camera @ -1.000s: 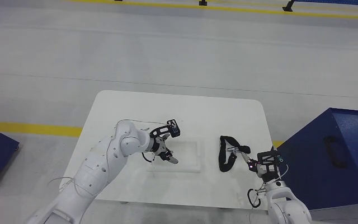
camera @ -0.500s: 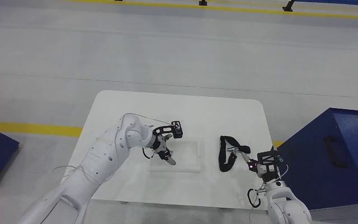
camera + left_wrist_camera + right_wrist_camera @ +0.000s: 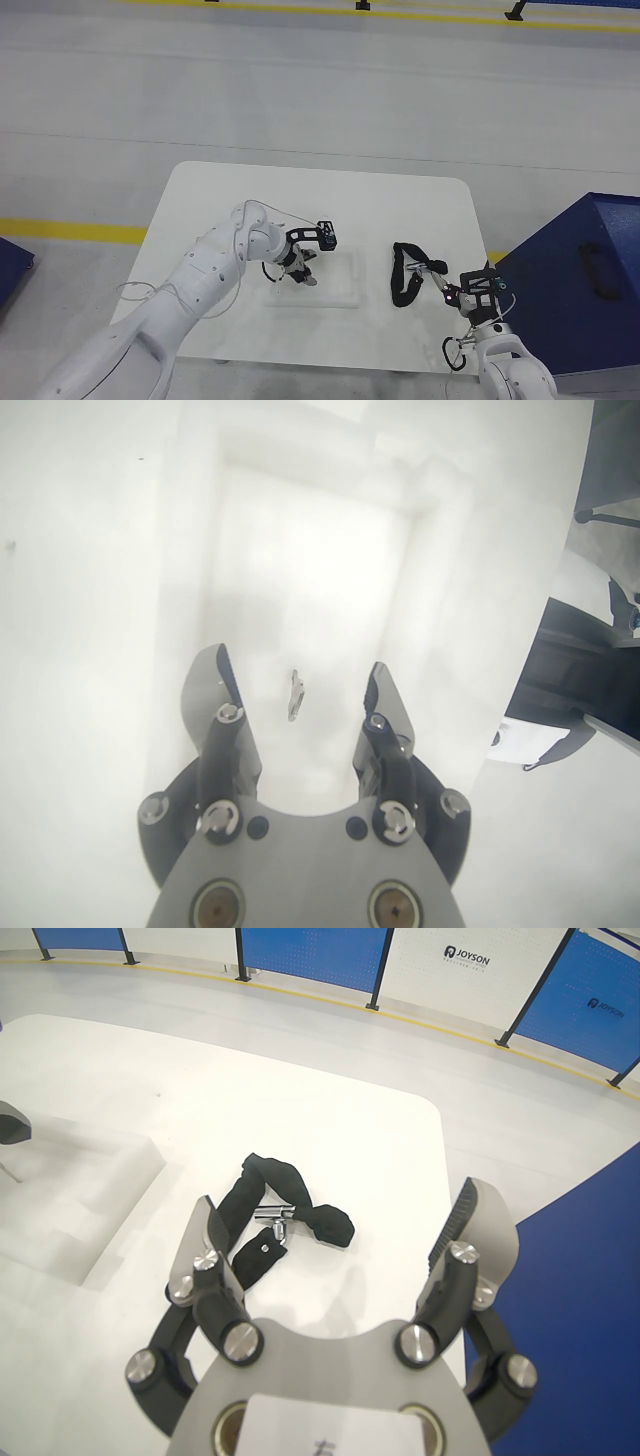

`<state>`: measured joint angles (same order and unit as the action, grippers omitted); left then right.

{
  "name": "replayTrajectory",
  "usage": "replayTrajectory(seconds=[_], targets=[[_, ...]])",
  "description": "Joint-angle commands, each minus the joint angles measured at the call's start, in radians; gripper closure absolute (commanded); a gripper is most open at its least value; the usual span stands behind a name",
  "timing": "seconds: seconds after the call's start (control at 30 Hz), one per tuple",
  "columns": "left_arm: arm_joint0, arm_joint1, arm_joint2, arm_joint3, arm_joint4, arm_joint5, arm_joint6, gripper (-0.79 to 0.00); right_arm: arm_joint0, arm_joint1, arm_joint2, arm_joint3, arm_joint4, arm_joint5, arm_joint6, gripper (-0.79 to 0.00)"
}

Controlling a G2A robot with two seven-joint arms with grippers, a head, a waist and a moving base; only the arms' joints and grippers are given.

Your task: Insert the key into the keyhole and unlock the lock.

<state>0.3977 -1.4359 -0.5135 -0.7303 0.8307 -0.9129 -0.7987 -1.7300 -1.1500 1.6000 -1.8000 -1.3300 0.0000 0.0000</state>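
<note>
Left hand [image 3: 300, 660], wide open, straddles the key [image 3: 296, 696]; so thin, it may skid aside on closing.

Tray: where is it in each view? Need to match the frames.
Top view: tray mid-table, under the left gripper.
Left wrist view: tray, key in it, beneath the open left gripper.
Right wrist view: tray beside the lock.
Shared landmark: the white table.
</note>
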Motion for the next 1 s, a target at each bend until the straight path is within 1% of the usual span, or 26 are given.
replayTrajectory(seconds=[0.0, 0.07, 0.13, 0.2, 0.37, 0.43, 0.47, 0.53, 0.6, 0.67, 0.73, 0.8, 0.87, 0.97], targets=[[-0.004, -0.005, 0.004, 0.013, 0.004, -0.001, 0.012, -0.24, 0.0, 0.0, 0.0, 0.0, 0.0, 0.0, 0.0, -0.785], [-0.008, -0.009, 0.008, 0.021, 0.01, 0.003, 0.017, -0.243, 0.0, 0.0, 0.0, 0.0, 0.0, 0.0, 0.0, -0.785], [-0.011, -0.013, 0.013, 0.034, 0.007, -0.023, 0.019, -0.268, 0.0, 0.0, 0.0, 0.0, 0.0, 0.0, 0.0, -0.785], [-0.016, -0.017, 0.016, 0.048, 0.01, -0.019, 0.021, -0.222, 0.0, 0.0, 0.0, 0.0, 0.0, 0.0, 0.0, -0.785], [-0.023, -0.025, 0.028, 0.064, 0.021, -0.05, 0.021, -0.212, 0.0, 0.0, 0.0, 0.0, 0.0, 0.0, 0.0, -0.785], [-0.026, -0.027, 0.033, 0.069, 0.028, -0.057, 0.021, -0.185, 0.0, 0.0, 0.0, 0.0, 0.0, 0.0, 0.0, -0.785], [-0.027, -0.029, 0.034, 0.072, 0.028, -0.06, 0.021, -0.185, 0.0, 0.0, 0.0, 0.0, 0.0, 0.0, 0.0, -0.785], [-0.029, -0.031, 0.038, 0.077, 0.03, -0.064, 0.019, -0.142, 0.0, 0.0, 0.0, 0.0, 0.0, 0.0, 0.0, -0.785], [-0.031, -0.034, 0.04, 0.079, 0.033, -0.063, 0.018, -0.129, 0.0, 0.0, 0.0, 0.0, 0.0, 0.0, 0.0, -0.785], [-0.033, -0.036, 0.042, 0.082, 0.033, -0.063, 0.02, -0.092, 0.0, 0.0, 0.0, 0.0, 0.0, 0.0, 0.0, -0.785], [-0.035, -0.038, 0.043, 0.083, 0.037, -0.058, 0.02, -0.08, 0.0, 0.0, 0.0, 0.0, 0.0, 0.0, 0.0, -0.785], [-0.037, -0.039, 0.044, 0.084, 0.037, -0.059, 0.018, -0.089, 0.0, 0.0, 0.0, 0.0, 0.0, 0.0, 0.0, -0.785], [-0.039, -0.039, 0.044, 0.086, 0.037, -0.059, 0.012, -0.12, 0.0, 0.0, 0.0, 0.0, 0.0, 0.0, 0.0, -0.785], [-0.041, -0.04, 0.045, 0.084, 0.035, -0.057, 0.001, -0.135, 0.0, 0.0, 0.0, 0.0, 0.0, 0.0, 0.0, -0.785]])
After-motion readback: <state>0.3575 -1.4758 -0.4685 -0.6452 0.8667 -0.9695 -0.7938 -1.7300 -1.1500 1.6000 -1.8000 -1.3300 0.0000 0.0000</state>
